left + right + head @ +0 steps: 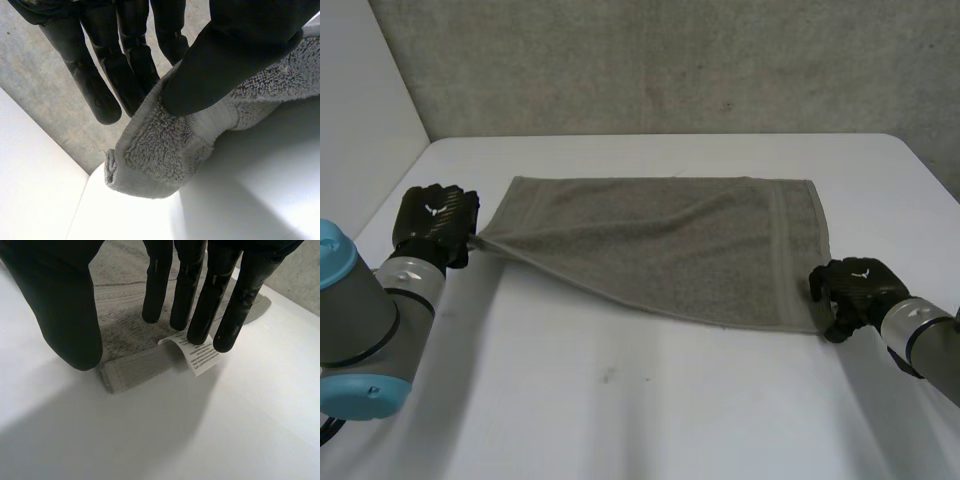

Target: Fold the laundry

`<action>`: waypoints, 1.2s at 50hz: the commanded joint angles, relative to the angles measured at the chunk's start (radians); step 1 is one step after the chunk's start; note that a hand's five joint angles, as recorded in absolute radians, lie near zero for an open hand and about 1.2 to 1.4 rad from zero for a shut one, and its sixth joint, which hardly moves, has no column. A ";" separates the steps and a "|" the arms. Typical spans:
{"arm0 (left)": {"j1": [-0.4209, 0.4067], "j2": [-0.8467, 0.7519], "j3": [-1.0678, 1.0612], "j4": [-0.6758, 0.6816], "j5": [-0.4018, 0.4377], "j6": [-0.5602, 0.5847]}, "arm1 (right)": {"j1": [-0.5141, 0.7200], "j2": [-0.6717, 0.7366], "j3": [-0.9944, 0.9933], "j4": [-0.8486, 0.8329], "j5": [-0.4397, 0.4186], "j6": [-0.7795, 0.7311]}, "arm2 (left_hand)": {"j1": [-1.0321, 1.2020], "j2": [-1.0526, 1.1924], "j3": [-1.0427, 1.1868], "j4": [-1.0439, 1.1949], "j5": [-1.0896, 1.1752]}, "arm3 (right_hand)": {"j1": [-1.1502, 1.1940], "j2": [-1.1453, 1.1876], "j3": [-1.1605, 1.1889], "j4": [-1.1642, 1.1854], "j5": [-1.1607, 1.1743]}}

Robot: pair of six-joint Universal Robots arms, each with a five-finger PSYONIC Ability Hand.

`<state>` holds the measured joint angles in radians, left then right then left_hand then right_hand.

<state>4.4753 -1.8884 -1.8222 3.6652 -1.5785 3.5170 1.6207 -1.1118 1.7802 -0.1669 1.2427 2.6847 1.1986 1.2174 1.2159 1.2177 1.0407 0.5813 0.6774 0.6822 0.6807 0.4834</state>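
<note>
A grey towel (670,240) lies spread across the middle of the white table (620,400). At its 9 o'clock, the left hand (438,222) pinches a lifted corner between thumb (235,55) and fingers (130,65). At 4 o'clock, the right hand (855,290) rests wide, fingers straight, over the corner with the white label (200,357).

A white worktop (650,410) with rounded far corners stands against a rough, mottled grey concrete wall (670,60). At the worktop's left edge rises a smooth white panel (355,130). Light is even, with soft shadows.
</note>
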 commanded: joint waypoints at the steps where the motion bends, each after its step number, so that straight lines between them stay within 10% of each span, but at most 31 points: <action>1: 0.002 0.000 0.000 0.000 0.000 0.000 | 0.005 0.041 -0.022 -0.022 0.009 -0.046 | 0.198 0.179 0.180 0.179 0.181 | 0.255 0.159 0.154 0.156 0.178; 34: -0.015 0.002 -0.003 -0.020 -0.003 0.008 | 0.010 0.049 -0.113 -0.048 0.034 -0.049 | 0.198 0.179 0.180 0.179 0.181 | 0.815 0.719 0.714 0.716 0.738; 42: -0.027 0.117 -0.069 -0.286 -0.003 0.082 | -0.002 -0.132 -0.079 0.182 0.049 -0.169 | 0.198 0.179 0.180 0.179 0.181 | 0.815 0.719 0.714 0.716 0.738; 50: -0.002 0.363 -0.192 -0.740 0.027 0.266 | -0.148 -0.282 0.021 0.689 0.060 -0.647 | 0.198 0.179 0.180 0.179 0.181 | 0.815 0.719 0.714 0.716 0.738; 60: 0.025 0.447 -0.197 -0.703 0.166 0.306 | -0.197 -0.349 0.029 0.664 0.029 -0.706 | 0.198 0.179 0.180 0.179 0.181 | 0.815 0.719 0.714 0.716 0.738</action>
<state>4.4819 -1.4586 -2.0404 2.9002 -1.4865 3.8188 1.4351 -1.4459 1.8246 0.5636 1.2876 1.9596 1.1986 1.2174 1.2159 1.2177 1.0408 0.9510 1.1525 1.1835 1.1921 0.9799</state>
